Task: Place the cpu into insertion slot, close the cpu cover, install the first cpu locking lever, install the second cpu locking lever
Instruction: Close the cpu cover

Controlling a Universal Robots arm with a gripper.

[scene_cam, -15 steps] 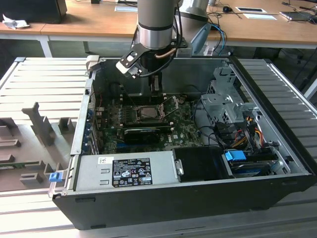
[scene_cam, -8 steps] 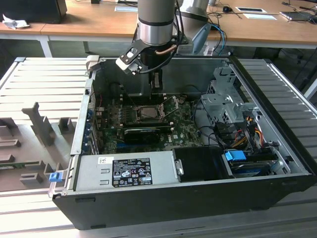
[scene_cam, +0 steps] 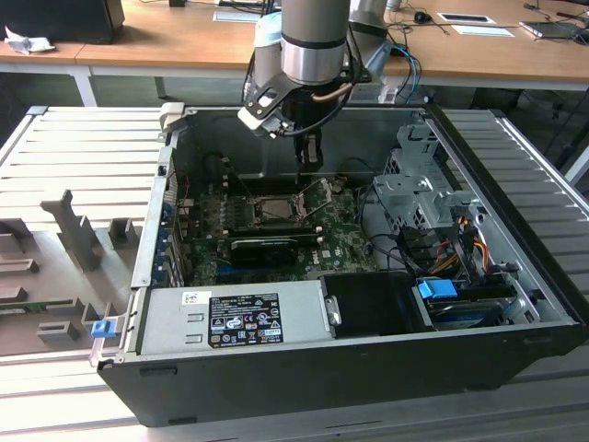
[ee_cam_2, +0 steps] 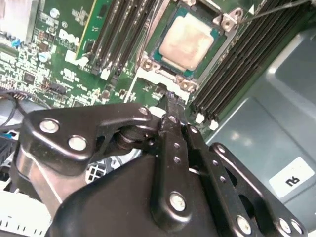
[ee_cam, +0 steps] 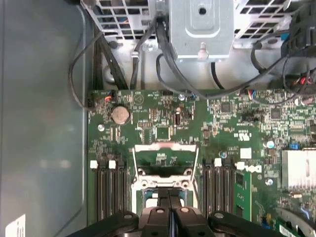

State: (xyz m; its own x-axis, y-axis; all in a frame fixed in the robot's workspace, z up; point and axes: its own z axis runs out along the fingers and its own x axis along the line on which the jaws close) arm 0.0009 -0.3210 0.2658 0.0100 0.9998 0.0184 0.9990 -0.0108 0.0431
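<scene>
Hangs at about one o'clock of the socket (scene_cam: 250,210) in the exterior view, gripper (scene_cam: 311,158) pinched shut on nothing, chip (ee_cam_2: 187,42) already seated there, probably to press down the lid (ee_cam: 166,147), seemingly not yet lowered.

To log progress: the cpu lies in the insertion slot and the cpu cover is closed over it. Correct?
One part is wrong: the cpu cover stands open, as the first wrist view shows; the cpu does lie seated.
</scene>
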